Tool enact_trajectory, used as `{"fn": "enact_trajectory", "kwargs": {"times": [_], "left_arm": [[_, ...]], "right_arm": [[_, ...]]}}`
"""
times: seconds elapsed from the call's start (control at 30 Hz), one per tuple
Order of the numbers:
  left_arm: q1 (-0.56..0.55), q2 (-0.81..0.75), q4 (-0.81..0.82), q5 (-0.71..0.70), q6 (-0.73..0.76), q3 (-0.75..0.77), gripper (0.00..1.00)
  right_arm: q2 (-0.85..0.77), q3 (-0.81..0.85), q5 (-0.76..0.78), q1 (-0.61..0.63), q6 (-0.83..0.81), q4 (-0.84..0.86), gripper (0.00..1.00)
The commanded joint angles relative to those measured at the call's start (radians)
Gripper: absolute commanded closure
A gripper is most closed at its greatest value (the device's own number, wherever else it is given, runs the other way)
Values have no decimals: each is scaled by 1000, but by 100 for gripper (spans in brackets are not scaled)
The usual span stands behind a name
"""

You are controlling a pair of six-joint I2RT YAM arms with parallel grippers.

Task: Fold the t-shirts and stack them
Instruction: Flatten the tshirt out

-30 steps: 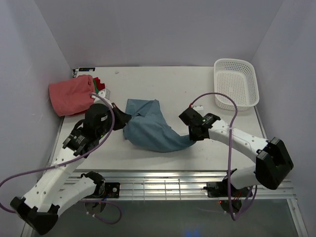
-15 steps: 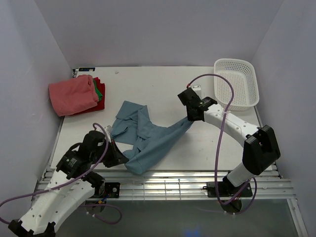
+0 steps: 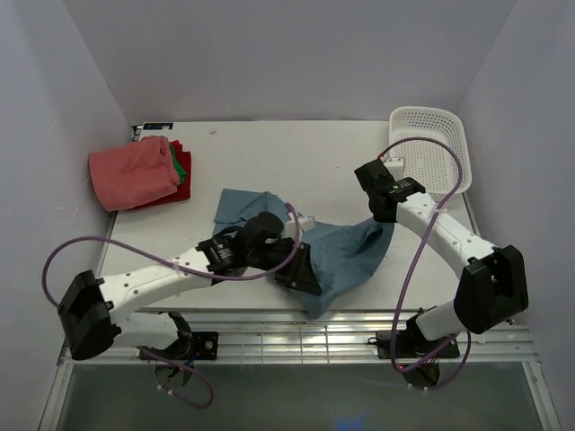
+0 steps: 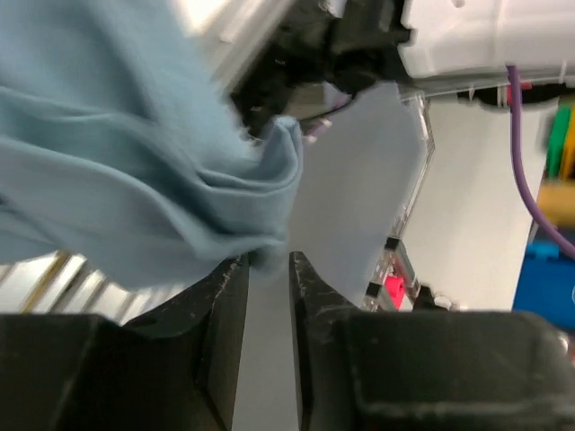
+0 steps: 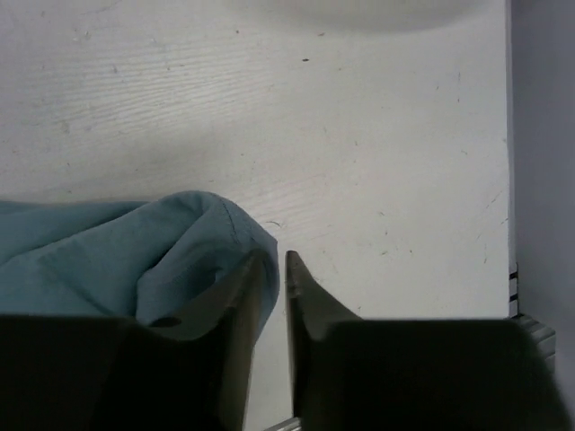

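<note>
The teal-blue t-shirt [image 3: 346,256] lies crumpled across the table's front middle, one part trailing back to the left [image 3: 241,205]. My left gripper [image 3: 301,269] reaches over its near edge; in the left wrist view its jaws [image 4: 267,260] stand slightly apart, a fold of the shirt [image 4: 135,180] just touching the tips. My right gripper [image 3: 384,215] sits at the shirt's right end; its jaws [image 5: 274,256] show a narrow gap of bare table, with the cloth [image 5: 117,242] bunched against the inside of the left finger. Folded pink [image 3: 135,172], green [image 3: 183,165] and red [image 3: 182,189] t-shirts lie at the back left.
A white mesh basket [image 3: 431,153] stands at the back right, close behind the right arm. The table's front edge and metal rails [image 3: 296,337] run just below the shirt. Purple cables loop from both arms.
The left arm swung from the front left across to the middle, the right gripper moved right toward the basket, and the shirt was dragged rightward. Both pairs of jaws have parted.
</note>
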Motion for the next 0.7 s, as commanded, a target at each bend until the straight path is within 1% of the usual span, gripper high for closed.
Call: {"fn": "enact_trajectory", "kwargs": {"times": [0.0,0.03,0.07,0.1,0.13,0.17,0.2,0.23,0.27,0.3,0.33,0.37,0.4,0.43,0.47,0.5,0.57,0.6,0.67], "left_arm": [[-192,146,161,-75,60,133,63],[-215,156,139,-132,67,149,56],[-228,151,132,-248,67,158,52],[-236,106,125,-308,50,157,48],[-236,73,80,-383,45,154,37],[-236,43,29,-555,44,163,31],[-234,15,-24,-654,44,175,27],[-231,-29,-142,-740,36,203,23],[-228,-48,-201,-816,30,210,18],[-207,-65,-251,-933,16,215,16],[-184,-91,-332,-971,-13,208,16],[-156,-102,-370,-999,-36,200,16],[-72,-109,-399,-1011,-56,185,15],[-17,-117,-428,-1004,-73,165,15],[32,-128,-430,-987,-73,108,15],[127,-126,-430,-965,-70,82,15],[174,-101,-418,-961,-59,15,16],[186,-84,-418,-979,-62,0,16],[189,-47,-412,-1029,-73,-18,16]], "right_arm": [[-27,71,16,-13,-17,-41,62],[-36,89,4,-12,-29,-44,44],[-51,97,-30,-12,-37,-43,37],[-95,100,-59,-12,-52,-34,35],[-122,103,-88,-9,-67,-21,27],[-183,102,-165,-9,-96,6,24],[-218,93,-231,-9,-127,40,23],[-247,80,-301,-9,-153,63,18],[-273,53,-442,-9,-170,80,18],[-304,34,-514,-9,-170,92,19],[-312,14,-573,-4,-166,92,21],[-318,-15,-651,0,-150,91,22],[-332,-86,-668,8,-120,88,23],[-343,-131,-672,32,-101,98,25],[-358,-182,-708,45,-83,115,25],[-391,-272,-724,57,-40,135,25],[-424,-349,-751,95,8,206,25],[-450,-406,-757,109,31,226,25],[-461,-435,-764,142,78,262,25]]}}
